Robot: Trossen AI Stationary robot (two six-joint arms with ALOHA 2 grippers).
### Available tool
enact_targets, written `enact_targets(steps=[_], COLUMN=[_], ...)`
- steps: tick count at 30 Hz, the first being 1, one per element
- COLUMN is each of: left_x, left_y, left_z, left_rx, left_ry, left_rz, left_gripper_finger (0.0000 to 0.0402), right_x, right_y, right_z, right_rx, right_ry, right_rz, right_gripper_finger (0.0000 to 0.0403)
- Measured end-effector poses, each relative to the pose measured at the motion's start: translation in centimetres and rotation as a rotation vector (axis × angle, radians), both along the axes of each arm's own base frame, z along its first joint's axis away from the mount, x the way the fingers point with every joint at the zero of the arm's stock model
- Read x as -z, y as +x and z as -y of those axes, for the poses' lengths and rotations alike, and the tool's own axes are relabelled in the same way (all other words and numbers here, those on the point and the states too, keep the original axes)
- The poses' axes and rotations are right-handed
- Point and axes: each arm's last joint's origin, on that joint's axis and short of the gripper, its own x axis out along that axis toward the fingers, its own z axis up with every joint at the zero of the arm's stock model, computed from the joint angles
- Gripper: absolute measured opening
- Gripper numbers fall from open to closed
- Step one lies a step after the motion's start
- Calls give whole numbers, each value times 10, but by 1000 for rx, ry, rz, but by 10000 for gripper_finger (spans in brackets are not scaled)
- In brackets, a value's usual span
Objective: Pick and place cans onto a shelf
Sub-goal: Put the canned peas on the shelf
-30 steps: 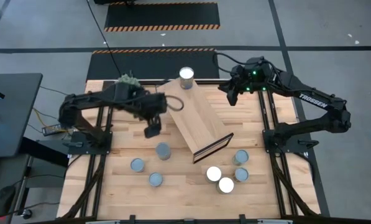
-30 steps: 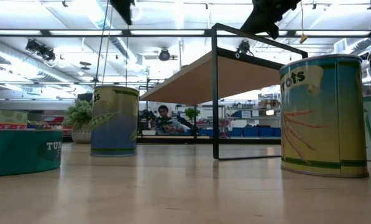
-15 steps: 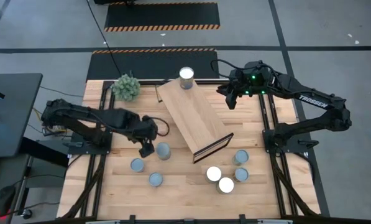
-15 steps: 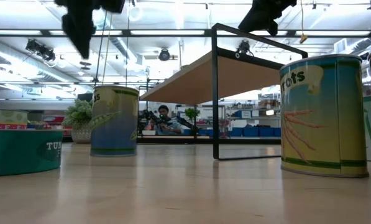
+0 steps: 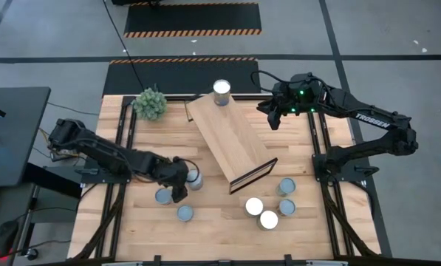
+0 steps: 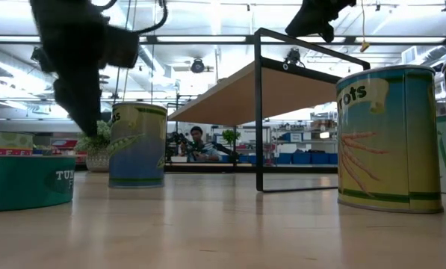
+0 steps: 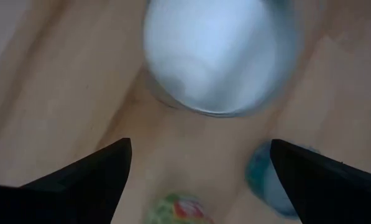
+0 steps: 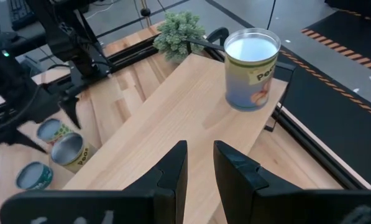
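Observation:
My left gripper (image 5: 179, 193) is open and empty. It hangs low over the near-left cans, between one silver-topped can (image 5: 195, 179) and another (image 5: 163, 196). In the left wrist view a silvery can top (image 7: 213, 56) lies just beyond my left gripper (image 7: 199, 146). A third can (image 5: 185, 213) stands nearer the front. Several more cans (image 5: 268, 207) stand near right. The light-wood shelf (image 5: 231, 140) lies slantwise on the table, with one can (image 5: 221, 92) standing on its far end. My right gripper (image 5: 273, 118) is part open and empty, raised beside the shelf's far right.
A green spiky plant ball (image 5: 151, 103) sits at the far left corner. The shelf's dark-framed end (image 5: 253, 175) points toward the near-right cans. In the low view a flat teal can (image 6: 25, 179) and a tall can (image 6: 137, 144) stand close to my left gripper (image 6: 77, 90).
My left gripper has swung from beside the shelf's far left toward the table's near edge and come down, ending low between the near-left cans. The cans and the shelf have stayed where they were.

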Motion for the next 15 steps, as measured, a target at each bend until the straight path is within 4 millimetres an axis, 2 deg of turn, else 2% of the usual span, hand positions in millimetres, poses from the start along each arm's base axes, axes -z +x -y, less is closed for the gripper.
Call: enact_targets(steps=[5,9,15], left_x=[20,31,44], left_y=[-7,-6,-6], left_z=[2,10,16], left_rx=[-90,-37,24], left_ry=[102,100,114], left_rz=[66,192,219], left_gripper_finger=[389,389,389], right_x=[0,0,0], right_y=[0,0,0], right_z=[0,0,0], right_rx=[2,5,5], right_ry=[1,-1,-2], right_rz=[1,1,4], right_gripper_finger=[85,85,85])
